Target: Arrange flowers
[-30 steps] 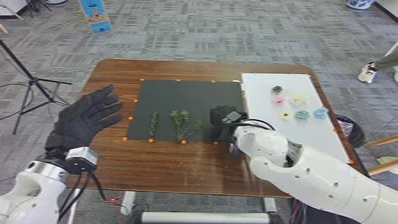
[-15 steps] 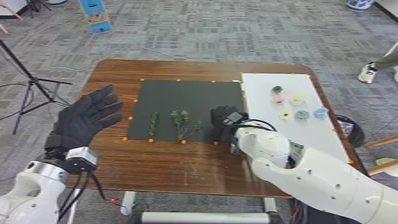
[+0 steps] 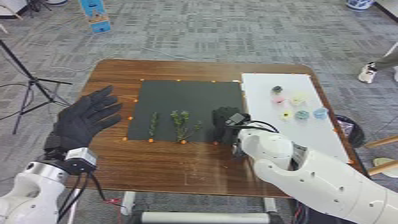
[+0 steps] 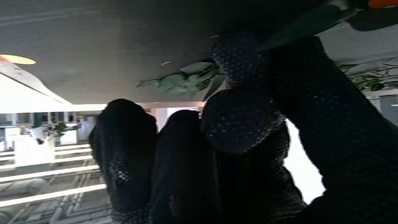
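Head view: green sprigs [image 3: 180,120] left of right hand [image 3: 227,115]; flowers [image 3: 298,100] right

It looks like an office, with grey carpet [image 3: 204,42] and a tripod [image 3: 33,79]

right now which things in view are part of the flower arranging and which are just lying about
Part of the job:
- green sprigs
- pastel flowers
- dark sheet
- white sheet
- right hand, by the sprigs
- left hand

Likely just lying about:
- tripod
- blue sign
- blue-and-white pot
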You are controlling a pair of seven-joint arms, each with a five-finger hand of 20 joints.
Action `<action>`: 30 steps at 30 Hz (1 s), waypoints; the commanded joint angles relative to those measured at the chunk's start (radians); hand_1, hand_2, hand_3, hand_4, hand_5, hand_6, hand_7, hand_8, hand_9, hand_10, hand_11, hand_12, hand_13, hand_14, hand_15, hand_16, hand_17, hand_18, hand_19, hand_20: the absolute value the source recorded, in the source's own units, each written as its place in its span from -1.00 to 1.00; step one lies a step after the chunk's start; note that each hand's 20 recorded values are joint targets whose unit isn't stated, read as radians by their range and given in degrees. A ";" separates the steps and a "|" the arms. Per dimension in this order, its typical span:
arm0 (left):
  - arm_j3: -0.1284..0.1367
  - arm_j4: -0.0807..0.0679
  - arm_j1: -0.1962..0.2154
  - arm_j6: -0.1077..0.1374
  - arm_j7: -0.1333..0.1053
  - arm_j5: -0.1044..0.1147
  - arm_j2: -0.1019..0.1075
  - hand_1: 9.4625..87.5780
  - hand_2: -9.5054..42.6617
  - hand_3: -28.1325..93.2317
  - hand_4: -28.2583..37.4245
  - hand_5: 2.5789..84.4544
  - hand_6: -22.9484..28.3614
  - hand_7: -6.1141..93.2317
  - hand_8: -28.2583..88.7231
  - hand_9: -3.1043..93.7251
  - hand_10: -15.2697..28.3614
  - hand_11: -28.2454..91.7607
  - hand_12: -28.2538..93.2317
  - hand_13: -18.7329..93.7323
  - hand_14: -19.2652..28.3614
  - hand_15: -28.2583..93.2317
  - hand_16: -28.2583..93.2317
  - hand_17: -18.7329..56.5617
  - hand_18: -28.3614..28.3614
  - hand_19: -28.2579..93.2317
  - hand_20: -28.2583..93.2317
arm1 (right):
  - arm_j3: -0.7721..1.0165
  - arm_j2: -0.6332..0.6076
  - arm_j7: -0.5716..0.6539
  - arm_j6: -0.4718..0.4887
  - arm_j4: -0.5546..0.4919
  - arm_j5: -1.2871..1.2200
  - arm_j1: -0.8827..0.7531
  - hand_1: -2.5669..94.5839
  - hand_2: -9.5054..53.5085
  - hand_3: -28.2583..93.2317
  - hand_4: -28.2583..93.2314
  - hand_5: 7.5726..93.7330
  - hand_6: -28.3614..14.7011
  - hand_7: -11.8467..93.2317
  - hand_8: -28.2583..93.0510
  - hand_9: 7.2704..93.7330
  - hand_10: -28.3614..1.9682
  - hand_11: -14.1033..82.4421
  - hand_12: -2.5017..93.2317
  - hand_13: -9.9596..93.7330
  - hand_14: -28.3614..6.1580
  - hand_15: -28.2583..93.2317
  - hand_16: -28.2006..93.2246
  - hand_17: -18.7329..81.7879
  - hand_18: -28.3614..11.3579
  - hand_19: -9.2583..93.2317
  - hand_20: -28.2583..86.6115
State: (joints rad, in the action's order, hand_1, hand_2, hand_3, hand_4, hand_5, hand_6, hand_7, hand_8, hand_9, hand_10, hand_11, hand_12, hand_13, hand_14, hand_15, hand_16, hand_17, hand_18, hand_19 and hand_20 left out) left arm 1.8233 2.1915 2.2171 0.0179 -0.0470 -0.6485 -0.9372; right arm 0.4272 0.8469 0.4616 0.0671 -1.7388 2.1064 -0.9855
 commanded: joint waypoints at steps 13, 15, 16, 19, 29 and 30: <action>-0.002 -0.001 -0.003 -0.006 0.010 0.010 0.000 -0.63 -0.74 0.64 -1.00 -0.32 0.00 -0.46 -0.69 -0.33 0.29 -0.12 -0.24 -0.24 0.43 -0.05 -0.52 -0.75 0.80 0.21 -0.39 | -0.035 0.017 0.015 0.002 -0.012 0.016 -0.038 -0.05 -1.00 0.74 -0.89 0.62 0.41 0.16 -0.21 0.87 0.40 0.57 -0.18 0.88 0.53 0.89 0.13 0.57 -0.59 1.00 0.77; -0.004 -0.002 -0.006 -0.008 0.009 0.011 0.000 -0.63 -0.74 0.64 -1.00 -0.32 0.00 -0.46 -0.69 -0.33 0.29 -0.12 -0.24 -0.24 0.43 -0.05 -0.52 -0.75 0.80 0.21 -0.39 | -0.031 0.014 0.022 0.007 -0.010 0.023 -0.037 -0.07 -1.00 0.74 -0.90 0.62 0.42 0.15 -0.22 0.87 0.41 0.57 -0.18 0.88 0.53 0.89 0.13 0.57 -0.59 1.00 0.77; -0.005 -0.004 -0.008 -0.008 0.008 0.011 0.002 -0.63 -0.74 0.64 -1.00 -0.32 0.00 -0.46 -0.69 -0.33 0.29 -0.12 -0.24 -0.24 0.43 -0.05 -0.52 -0.75 0.80 0.21 -0.39 | -0.028 0.013 0.027 0.009 -0.008 0.027 -0.034 -0.10 -1.00 0.72 -0.90 0.61 0.41 0.14 -0.23 0.86 0.41 0.57 -0.17 0.88 0.52 0.89 0.13 0.57 -0.59 1.00 0.77; -0.005 -0.005 -0.009 -0.009 0.009 0.011 0.003 -0.63 -0.74 0.64 -1.00 -0.32 0.00 -0.46 -0.69 -0.33 0.29 -0.12 -0.24 -0.24 0.43 -0.05 -0.52 -0.75 0.80 0.21 -0.39 | -0.014 0.009 0.024 -0.005 -0.001 0.040 -0.033 -0.29 -1.00 0.74 -0.91 0.62 0.38 0.09 -0.38 0.85 0.39 0.56 -0.16 0.87 0.52 0.89 0.15 0.57 -0.59 1.00 0.77; -0.002 -0.001 0.001 -0.011 0.007 0.009 0.004 -0.63 -0.74 0.64 -1.00 -0.32 0.01 -0.46 -0.69 -0.33 0.29 -0.11 -0.24 -0.24 0.43 -0.05 -0.52 -0.75 0.80 0.21 -0.39 | 0.030 -0.007 0.069 -0.003 -0.022 0.045 -0.005 -0.60 -1.00 0.70 -0.92 0.63 0.35 0.12 -0.71 0.84 0.34 0.56 -0.16 0.87 0.49 0.89 0.15 0.57 -0.61 1.00 0.78; -0.002 -0.001 0.000 -0.012 0.007 0.009 0.004 -0.63 -0.74 0.64 -1.00 -0.32 0.01 -0.46 -0.69 -0.33 0.29 -0.12 -0.24 -0.24 0.43 -0.05 -0.52 -0.75 0.80 0.21 -0.39 | 0.039 -0.013 0.077 -0.003 -0.032 0.040 -0.004 -0.62 -1.00 0.69 -0.93 0.63 0.34 0.12 -0.71 0.84 0.34 0.56 -0.16 0.87 0.49 0.89 0.15 0.57 -0.61 1.00 0.78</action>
State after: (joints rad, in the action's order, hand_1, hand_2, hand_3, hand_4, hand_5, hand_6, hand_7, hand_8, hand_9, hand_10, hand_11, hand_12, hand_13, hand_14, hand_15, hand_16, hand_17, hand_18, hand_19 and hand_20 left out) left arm 1.8201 2.1877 2.2088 0.0159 -0.0446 -0.6471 -0.9322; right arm 0.4423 0.8550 0.4935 0.0548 -1.7542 2.1339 -0.9975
